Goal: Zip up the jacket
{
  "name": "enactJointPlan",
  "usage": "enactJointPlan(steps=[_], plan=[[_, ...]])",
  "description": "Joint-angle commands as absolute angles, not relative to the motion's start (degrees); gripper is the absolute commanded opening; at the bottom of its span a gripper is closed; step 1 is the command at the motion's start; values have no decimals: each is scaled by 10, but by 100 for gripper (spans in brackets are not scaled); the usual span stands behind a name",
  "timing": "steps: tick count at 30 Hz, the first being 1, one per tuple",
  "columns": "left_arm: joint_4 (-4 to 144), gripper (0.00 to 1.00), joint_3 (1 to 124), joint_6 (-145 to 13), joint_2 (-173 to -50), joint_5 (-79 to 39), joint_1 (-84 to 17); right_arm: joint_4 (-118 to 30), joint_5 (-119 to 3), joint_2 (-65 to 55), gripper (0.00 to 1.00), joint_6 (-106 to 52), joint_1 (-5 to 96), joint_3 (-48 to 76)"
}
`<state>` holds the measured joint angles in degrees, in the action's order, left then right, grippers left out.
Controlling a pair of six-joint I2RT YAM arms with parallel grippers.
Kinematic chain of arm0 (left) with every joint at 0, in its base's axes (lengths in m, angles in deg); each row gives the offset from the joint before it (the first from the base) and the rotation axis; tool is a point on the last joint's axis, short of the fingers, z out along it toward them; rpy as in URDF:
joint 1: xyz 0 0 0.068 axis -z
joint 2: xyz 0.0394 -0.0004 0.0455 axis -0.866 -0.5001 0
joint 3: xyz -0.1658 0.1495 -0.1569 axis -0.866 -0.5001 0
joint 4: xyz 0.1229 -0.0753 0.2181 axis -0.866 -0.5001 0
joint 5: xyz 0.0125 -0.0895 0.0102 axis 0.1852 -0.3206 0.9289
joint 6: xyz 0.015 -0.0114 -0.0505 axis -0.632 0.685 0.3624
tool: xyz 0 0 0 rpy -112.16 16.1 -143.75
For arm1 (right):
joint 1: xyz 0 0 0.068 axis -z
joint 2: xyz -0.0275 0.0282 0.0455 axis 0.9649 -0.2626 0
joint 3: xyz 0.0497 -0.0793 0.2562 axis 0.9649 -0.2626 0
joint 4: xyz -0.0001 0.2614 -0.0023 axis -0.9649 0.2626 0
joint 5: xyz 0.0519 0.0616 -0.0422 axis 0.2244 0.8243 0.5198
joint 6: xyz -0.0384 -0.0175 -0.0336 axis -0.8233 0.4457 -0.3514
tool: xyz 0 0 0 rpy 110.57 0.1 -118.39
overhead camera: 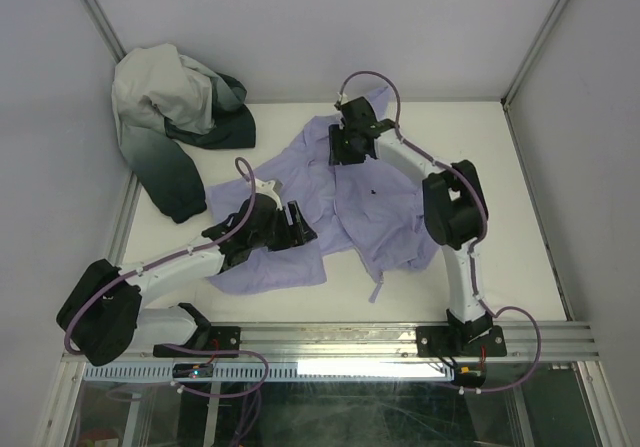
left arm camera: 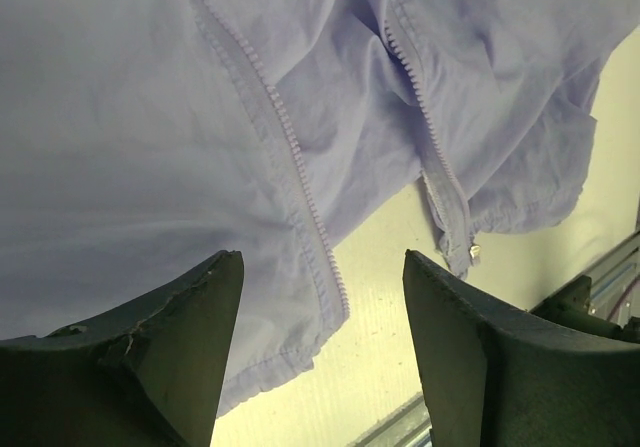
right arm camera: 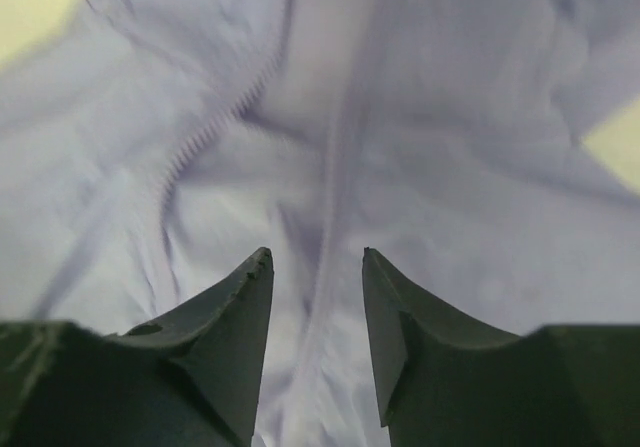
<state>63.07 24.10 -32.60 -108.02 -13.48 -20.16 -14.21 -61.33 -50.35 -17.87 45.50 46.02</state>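
The lavender jacket (overhead camera: 345, 202) lies spread and wrinkled on the white table, its front open. My left gripper (overhead camera: 298, 225) is open over the jacket's lower left panel. In the left wrist view (left arm camera: 322, 267) its jaws hang above the bottom corner of the left zipper edge (left arm camera: 300, 182). The other zipper edge (left arm camera: 425, 127) runs to the right, with the small metal slider (left arm camera: 473, 252) at its lower end. My right gripper (overhead camera: 345, 147) is open over the jacket's upper part near the collar. In the right wrist view (right arm camera: 317, 262) its jaws straddle a fabric fold beside a blurred zipper strip (right arm camera: 210, 132).
A white-and-dark-green garment (overhead camera: 175, 117) lies bunched at the back left corner. White walls enclose the table on three sides. A metal rail (overhead camera: 400, 339) runs along the near edge, seen also in the left wrist view (left arm camera: 590, 287).
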Motion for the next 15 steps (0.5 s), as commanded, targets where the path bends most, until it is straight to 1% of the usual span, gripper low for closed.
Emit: enactJointPlan(steps=[1, 7, 10, 15], plan=[[659, 66, 244, -301, -1052, -151, -190, -158, -604, -354, 46, -202, 459, 357], [679, 66, 247, -283, -1049, -155, -170, -181, -610, -199, 47, -190, 458, 131], [681, 66, 249, -282, -1055, -154, -165, -200, -573, -132, 47, -176, 456, 36], [672, 66, 238, -275, -1048, -140, -166, -226, -523, -55, 50, -156, 436, -70]])
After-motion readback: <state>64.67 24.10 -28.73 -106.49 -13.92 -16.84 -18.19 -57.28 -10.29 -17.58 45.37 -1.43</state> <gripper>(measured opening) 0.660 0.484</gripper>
